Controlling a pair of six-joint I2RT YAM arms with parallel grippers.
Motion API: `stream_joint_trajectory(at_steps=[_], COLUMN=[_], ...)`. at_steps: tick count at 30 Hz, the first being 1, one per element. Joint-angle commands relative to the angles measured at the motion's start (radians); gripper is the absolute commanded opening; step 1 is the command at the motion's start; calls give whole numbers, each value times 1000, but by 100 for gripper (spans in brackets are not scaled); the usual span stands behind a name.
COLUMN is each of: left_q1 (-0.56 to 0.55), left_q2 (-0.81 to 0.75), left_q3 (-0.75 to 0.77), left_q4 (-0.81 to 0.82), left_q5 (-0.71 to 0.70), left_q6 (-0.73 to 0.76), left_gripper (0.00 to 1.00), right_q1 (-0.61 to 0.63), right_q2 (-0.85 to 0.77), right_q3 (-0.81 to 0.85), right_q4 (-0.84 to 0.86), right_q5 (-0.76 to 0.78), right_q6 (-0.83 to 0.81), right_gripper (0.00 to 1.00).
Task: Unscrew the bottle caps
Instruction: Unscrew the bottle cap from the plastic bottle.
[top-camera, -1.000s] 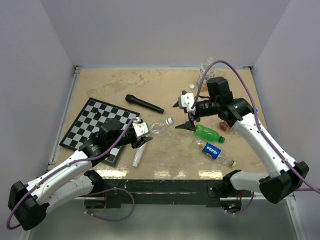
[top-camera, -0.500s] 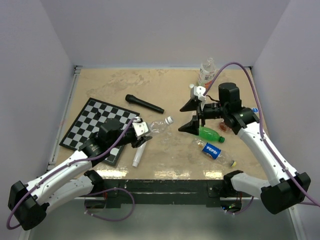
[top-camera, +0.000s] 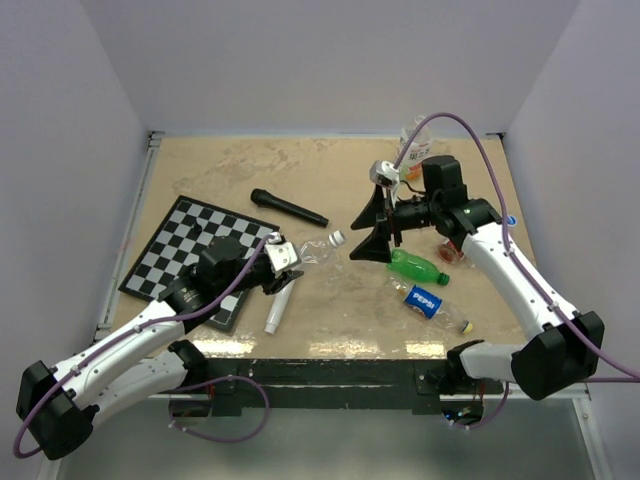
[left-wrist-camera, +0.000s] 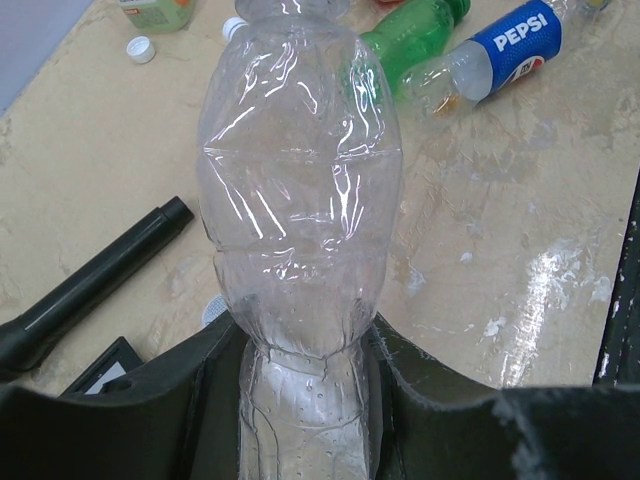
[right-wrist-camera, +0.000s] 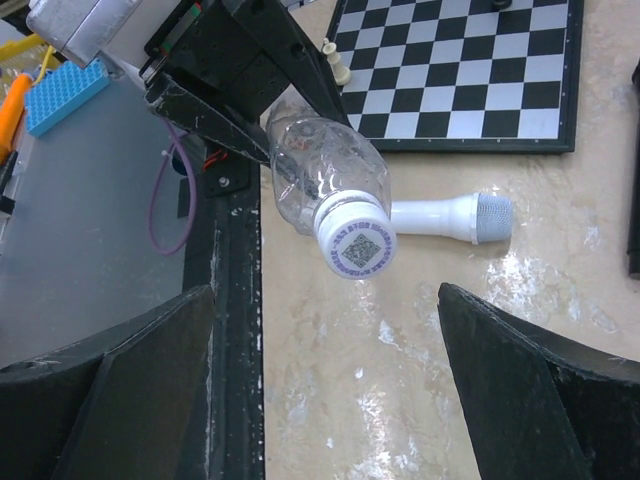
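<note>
My left gripper (top-camera: 283, 262) is shut on the base end of a clear plastic bottle (top-camera: 312, 255), held off the table with its neck pointing right. In the left wrist view the bottle (left-wrist-camera: 300, 180) fills the gap between the fingers of that gripper (left-wrist-camera: 305, 400). Its white cap (top-camera: 338, 239) is on the neck and shows a QR label in the right wrist view (right-wrist-camera: 354, 240). My right gripper (top-camera: 352, 242) is open wide, facing the cap from the right, a short gap away and not touching; it is empty (right-wrist-camera: 325, 380). A loose white cap (left-wrist-camera: 141, 48) lies on the table.
A green bottle (top-camera: 418, 266) and a Pepsi bottle (top-camera: 428, 300) lie below the right gripper. Another bottle (top-camera: 413, 135) stands at the back. A black microphone (top-camera: 288, 208), a white microphone (top-camera: 277, 310) and a chessboard (top-camera: 180, 250) lie to the left. A small blue cap (top-camera: 511, 220) lies at the right.
My right gripper swung away to the right, then came back left and now faces the cap, open wider. The left arm and the clear bottle have barely moved.
</note>
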Motion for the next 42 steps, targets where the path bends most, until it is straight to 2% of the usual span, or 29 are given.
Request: stream_joint_trajectory(at_steps=[1, 13, 25, 34, 42], left_q1=[1, -1, -1, 1, -1], left_q2=[0, 3, 16, 23, 19], left_q3=[11, 16, 18, 16, 16], left_q4=[55, 55, 56, 55, 55], left_q5=[-11, -14, -12, -14, -15], left_q6=[-9, -9, -12, -14, -12], left_gripper=[0, 0, 0, 0, 0], right_q1=[-2, -2, 4, 82, 114], right_q2=[11, 51, 187, 227, 239], right_q3=[51, 65, 218, 248, 265], right_q4=[8, 2, -245, -233, -190], right_q5=[-32, -7, 3, 25, 40], right_q6=[67, 112, -29, 12, 71], right_gripper=[98, 98, 98, 96, 89])
